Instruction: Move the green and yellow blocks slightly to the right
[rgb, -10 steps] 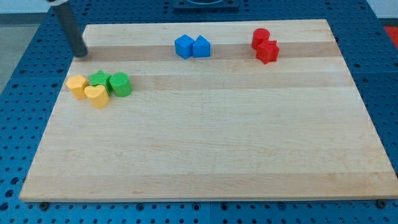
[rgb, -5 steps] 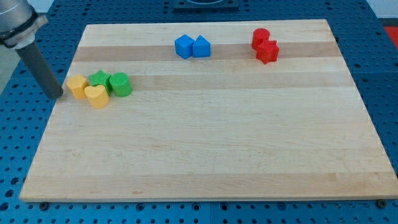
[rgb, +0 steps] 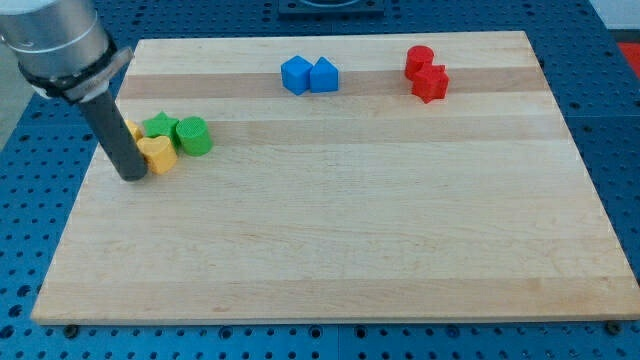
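Presently, my tip stood at the left of the cluster, touching the yellow heart block; green blocks just right. Step, as judged: pushing begun. Next called for a short rightward slide; end effector a plain rod, no jaws to report.

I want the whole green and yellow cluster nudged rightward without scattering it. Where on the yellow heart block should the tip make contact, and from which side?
Press on the yellow heart block's left face, coming from the view's left. My tip already sits just left of it, slightly below. The green star block and green cylinder lie up and right of it, and the other yellow block is half hidden behind the rod, so one push probably won't carry all four.
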